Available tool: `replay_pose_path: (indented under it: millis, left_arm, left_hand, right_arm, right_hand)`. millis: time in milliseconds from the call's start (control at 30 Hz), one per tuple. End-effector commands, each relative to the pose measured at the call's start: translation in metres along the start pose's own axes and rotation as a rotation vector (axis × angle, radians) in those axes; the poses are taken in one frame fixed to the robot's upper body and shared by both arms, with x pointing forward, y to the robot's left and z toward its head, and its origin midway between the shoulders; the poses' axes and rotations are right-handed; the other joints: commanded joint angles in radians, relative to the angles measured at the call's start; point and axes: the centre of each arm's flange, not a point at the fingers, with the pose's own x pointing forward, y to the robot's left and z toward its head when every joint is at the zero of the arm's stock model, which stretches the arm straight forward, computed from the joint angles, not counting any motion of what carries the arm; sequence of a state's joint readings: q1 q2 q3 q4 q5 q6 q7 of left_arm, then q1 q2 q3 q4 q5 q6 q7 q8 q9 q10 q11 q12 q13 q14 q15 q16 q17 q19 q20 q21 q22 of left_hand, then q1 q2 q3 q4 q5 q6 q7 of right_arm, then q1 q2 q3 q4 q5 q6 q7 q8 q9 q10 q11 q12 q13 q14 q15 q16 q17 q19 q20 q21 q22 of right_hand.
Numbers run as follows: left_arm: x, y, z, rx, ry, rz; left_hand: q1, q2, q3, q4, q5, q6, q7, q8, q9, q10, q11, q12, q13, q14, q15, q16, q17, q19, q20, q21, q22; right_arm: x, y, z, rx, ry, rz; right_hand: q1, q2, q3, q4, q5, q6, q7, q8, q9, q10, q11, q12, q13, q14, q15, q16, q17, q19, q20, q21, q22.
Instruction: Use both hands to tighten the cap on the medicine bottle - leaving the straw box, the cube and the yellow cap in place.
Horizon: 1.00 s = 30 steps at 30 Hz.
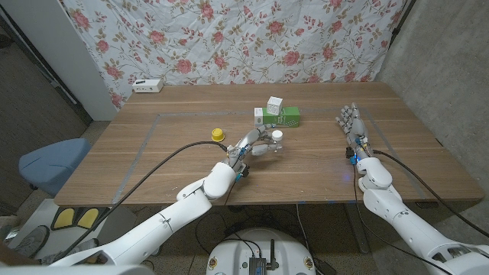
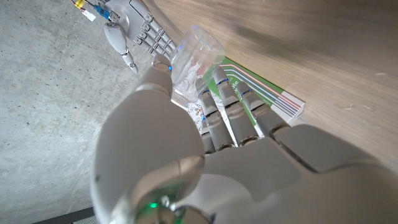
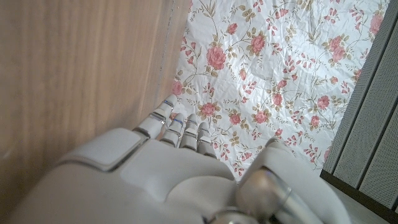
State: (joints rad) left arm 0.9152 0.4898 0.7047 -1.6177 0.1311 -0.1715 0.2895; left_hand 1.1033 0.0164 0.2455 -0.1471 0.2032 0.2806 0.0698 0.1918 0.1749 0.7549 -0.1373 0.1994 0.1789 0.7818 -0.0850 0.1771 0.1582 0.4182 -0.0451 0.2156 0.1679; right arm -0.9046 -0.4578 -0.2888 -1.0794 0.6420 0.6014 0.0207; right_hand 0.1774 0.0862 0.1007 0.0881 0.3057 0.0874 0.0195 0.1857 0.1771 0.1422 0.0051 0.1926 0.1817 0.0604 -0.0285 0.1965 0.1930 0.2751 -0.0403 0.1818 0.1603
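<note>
My left hand (image 1: 256, 145) holds the medicine bottle (image 1: 269, 143) just above the table's middle, its white cap (image 1: 277, 135) pointing up. In the left wrist view the clear bottle (image 2: 196, 59) sits between the fingers (image 2: 227, 102) and thumb, with the straw box (image 2: 273, 96) beyond it. A white and green cube (image 1: 275, 102) stands on the straw box. The yellow cap (image 1: 218, 134) lies left of my left hand. My right hand (image 1: 353, 126) hovers apart above the right side of the table, fingers extended, holding nothing; it also shows as my right hand (image 2: 134, 31) in the left wrist view.
A white device (image 1: 147, 85) lies at the table's far left corner. A floral cloth (image 1: 229, 38) hangs behind the table and shows as the floral cloth (image 3: 280, 68) past my right hand (image 3: 168, 168). A blue stool (image 1: 53, 162) stands left of the table.
</note>
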Motion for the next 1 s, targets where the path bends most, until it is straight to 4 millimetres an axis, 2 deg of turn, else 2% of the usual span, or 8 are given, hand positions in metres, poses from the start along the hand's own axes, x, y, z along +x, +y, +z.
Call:
replay_pose_path:
  millis: [33,267,367,633,1000]
  left_arm:
    - [0.011,0.0,0.004,-0.028,-0.02,0.023]
    - [0.019,-0.005,0.006,-0.033,-0.035,0.024]
    - [0.023,-0.007,0.007,-0.038,-0.041,0.025]
    - [0.034,-0.013,0.008,-0.041,-0.058,0.051]
    - [0.048,-0.019,0.011,-0.035,-0.08,0.031]
  left_hand:
    - [0.009,0.0,0.01,0.003,-0.003,0.016,0.0,-0.001,0.002,0.011,0.0,0.003,0.003,0.013,-0.121,-0.003,0.003,0.014,-0.001,-0.004,0.0]
    - [0.01,-0.001,0.012,0.003,-0.003,0.018,0.001,-0.002,0.002,0.01,0.0,0.001,0.004,0.016,-0.12,-0.003,0.002,0.029,0.014,-0.003,-0.001]
    - [0.01,0.0,0.013,0.003,-0.003,0.019,0.001,-0.003,0.002,0.008,0.008,0.0,0.004,0.017,-0.119,-0.003,0.002,0.03,0.016,-0.006,-0.001]
    - [0.007,0.002,0.015,0.006,-0.004,0.023,0.004,-0.003,0.002,0.012,0.006,0.0,0.004,0.023,-0.115,-0.002,0.003,0.03,0.005,-0.011,-0.001]
    - [0.003,0.004,0.018,0.009,-0.005,0.03,0.0,-0.004,0.002,0.021,0.005,0.002,0.004,0.029,-0.114,-0.001,0.003,0.028,0.006,-0.017,-0.001]
  right_arm:
    - [0.002,0.009,0.006,-0.011,-0.005,0.022]
    - [0.001,0.012,0.012,-0.03,-0.006,0.038]
    - [0.002,0.014,0.015,-0.04,-0.004,0.046]
    - [0.0,0.021,0.021,-0.059,0.009,0.079]
    - [0.0,0.031,0.032,-0.141,0.026,0.125]
  right_hand:
    - [0.007,0.004,-0.005,0.0,0.007,0.002,-0.006,0.003,0.002,-0.001,-0.005,-0.004,0.002,0.003,-0.01,0.0,0.002,0.006,-0.061,0.004,0.005]
    - [0.007,0.004,-0.005,0.0,0.008,0.002,-0.006,0.003,0.002,0.0,-0.006,-0.004,0.002,0.002,-0.008,0.0,0.002,0.006,-0.061,0.004,0.005]
    - [0.008,0.004,-0.005,0.0,0.008,0.002,-0.006,0.003,0.002,-0.002,-0.005,-0.004,0.002,0.002,-0.008,0.0,0.002,0.006,-0.061,0.004,0.005]
    - [0.008,0.005,-0.005,-0.001,0.008,0.001,-0.007,0.003,0.002,-0.002,-0.005,-0.004,0.002,0.001,-0.01,-0.001,0.002,0.005,-0.062,0.004,0.005]
    - [0.012,0.005,-0.005,-0.004,0.009,0.001,-0.007,0.003,0.002,-0.004,-0.007,-0.005,0.002,0.002,-0.01,0.0,0.001,0.008,-0.062,0.004,0.005]
